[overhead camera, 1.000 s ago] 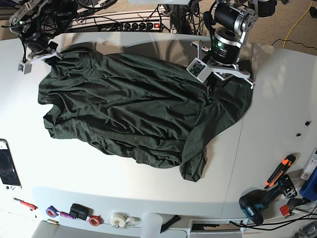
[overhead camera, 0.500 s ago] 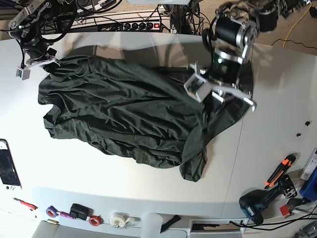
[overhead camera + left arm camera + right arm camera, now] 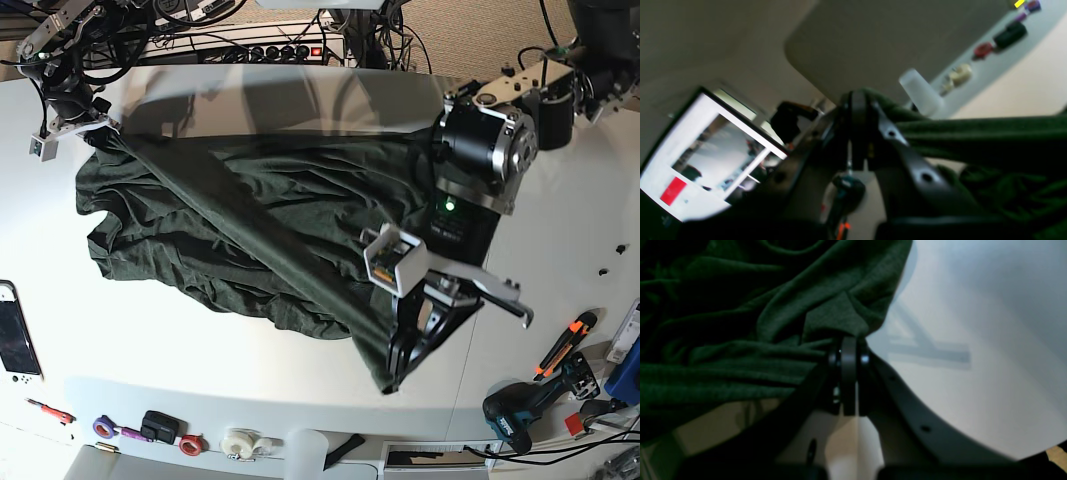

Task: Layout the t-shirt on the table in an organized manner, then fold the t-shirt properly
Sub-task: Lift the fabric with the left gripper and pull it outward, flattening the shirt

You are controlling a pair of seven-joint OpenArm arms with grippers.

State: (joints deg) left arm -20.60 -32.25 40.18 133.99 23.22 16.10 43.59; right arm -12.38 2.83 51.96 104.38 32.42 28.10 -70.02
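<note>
The dark olive-green t-shirt (image 3: 210, 220) lies wrinkled across the white table (image 3: 200, 340). My left gripper (image 3: 408, 340) is shut on a bunch of its fabric (image 3: 973, 133) and holds it raised near the table's front right, so a taut ridge of cloth runs from there to the back left corner. The left gripper's fingers (image 3: 857, 110) are closed together on the cloth. My right gripper (image 3: 92, 125) is shut on the shirt's back left corner (image 3: 840, 313), well above the table (image 3: 973, 340). Its jaws are closed together in the right wrist view.
Along the front edge lie a smartphone, tape rolls (image 3: 240, 442), a black box (image 3: 157, 425), a teal drill (image 3: 515, 412) and an orange-handled tool (image 3: 566, 345). A power strip and cables (image 3: 250, 45) run behind the table. A thin seam (image 3: 478, 330) crosses the tabletop.
My left gripper has swung from the back right to the front right, dragging the shirt's edge with it and pulling the cloth taut. The right gripper has stayed near the back left corner.
</note>
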